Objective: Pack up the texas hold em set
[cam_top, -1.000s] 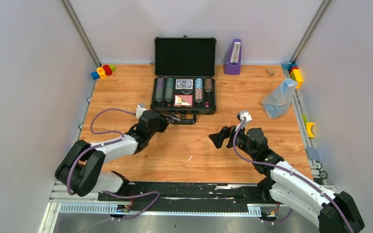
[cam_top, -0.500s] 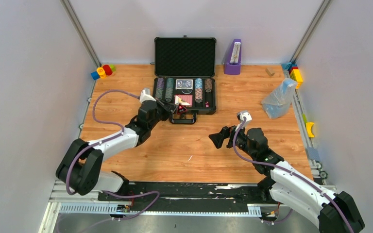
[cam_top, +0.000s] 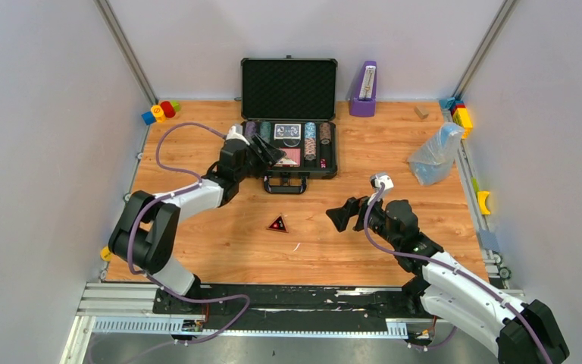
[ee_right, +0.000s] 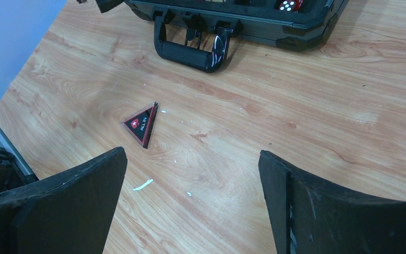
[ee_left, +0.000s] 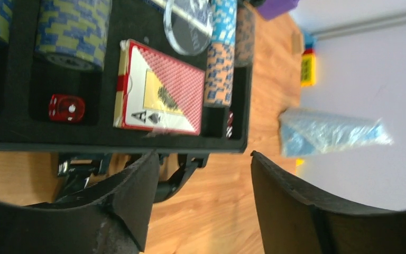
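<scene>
The triangular marker [cam_top: 277, 224] lies flat on the counter [cam_top: 197, 144], in front of the case [cam_top: 289, 89]. The right claw [cam_top: 337, 218], open and empty, hovers just to the marker's right and is nearer. The left claw [cam_top: 269, 154], open and empty, hangs over the case's front left.

top external: high at the near edge, looking down on the whole table [cam_top: 220, 250] | left wrist: close over briefcase [ee_left: 111, 138] tray | right wrist: low, facing handle [ee_right: 190, 50]; shares ALL IN triangle [ee_right: 141, 124] with top
</scene>
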Motion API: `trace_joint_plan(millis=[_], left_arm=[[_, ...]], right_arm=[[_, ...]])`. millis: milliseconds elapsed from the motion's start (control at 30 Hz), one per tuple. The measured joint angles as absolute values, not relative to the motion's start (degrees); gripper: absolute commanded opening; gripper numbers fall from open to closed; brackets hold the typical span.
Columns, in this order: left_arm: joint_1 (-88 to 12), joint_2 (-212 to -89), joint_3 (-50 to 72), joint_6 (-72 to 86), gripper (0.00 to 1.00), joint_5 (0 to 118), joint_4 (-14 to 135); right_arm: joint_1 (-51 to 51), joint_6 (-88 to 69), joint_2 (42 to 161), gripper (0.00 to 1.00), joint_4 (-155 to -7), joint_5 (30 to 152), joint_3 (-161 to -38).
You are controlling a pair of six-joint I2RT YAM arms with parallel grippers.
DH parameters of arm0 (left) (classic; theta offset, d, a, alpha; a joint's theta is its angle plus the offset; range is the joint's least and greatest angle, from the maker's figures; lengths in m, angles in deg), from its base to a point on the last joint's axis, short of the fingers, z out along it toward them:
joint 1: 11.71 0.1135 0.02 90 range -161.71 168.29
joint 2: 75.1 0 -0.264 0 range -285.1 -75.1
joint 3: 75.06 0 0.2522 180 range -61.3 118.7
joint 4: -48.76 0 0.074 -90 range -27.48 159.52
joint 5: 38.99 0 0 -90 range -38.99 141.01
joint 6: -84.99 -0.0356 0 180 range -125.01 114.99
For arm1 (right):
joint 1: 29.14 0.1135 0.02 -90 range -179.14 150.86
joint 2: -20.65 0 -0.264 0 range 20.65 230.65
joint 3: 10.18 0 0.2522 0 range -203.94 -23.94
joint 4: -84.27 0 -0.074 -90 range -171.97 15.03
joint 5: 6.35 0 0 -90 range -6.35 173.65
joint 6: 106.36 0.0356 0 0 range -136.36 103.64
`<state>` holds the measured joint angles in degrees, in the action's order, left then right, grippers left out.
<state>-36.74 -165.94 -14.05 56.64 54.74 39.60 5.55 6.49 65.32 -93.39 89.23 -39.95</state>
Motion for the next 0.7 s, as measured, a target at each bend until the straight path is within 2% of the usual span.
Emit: trace_joint_plan(millis=[67,267,467,700], left_arm=[[-37.05,-165.14,-14.42,54.58,0.87,56.66,42.05],[-43.34,-158.34,-14.4,43.74,0.99,51.79,59.89],[-53.7,-150.89,-14.77,34.36,1.0,46.04,75.34],[-55.32,-147.76,-17.09,24.27,1.0,49.1,80.02]], right_arm=[[5.55,6.49,65.28,0.98,-93.39,89.19,-39.95],[5.55,6.49,65.71,0.98,-93.39,89.12,-39.95],[5.55,6.49,65.78,0.98,-93.39,89.08,-39.95],[5.55,6.49,65.76,0.98,-93.39,89.1,-39.95]])
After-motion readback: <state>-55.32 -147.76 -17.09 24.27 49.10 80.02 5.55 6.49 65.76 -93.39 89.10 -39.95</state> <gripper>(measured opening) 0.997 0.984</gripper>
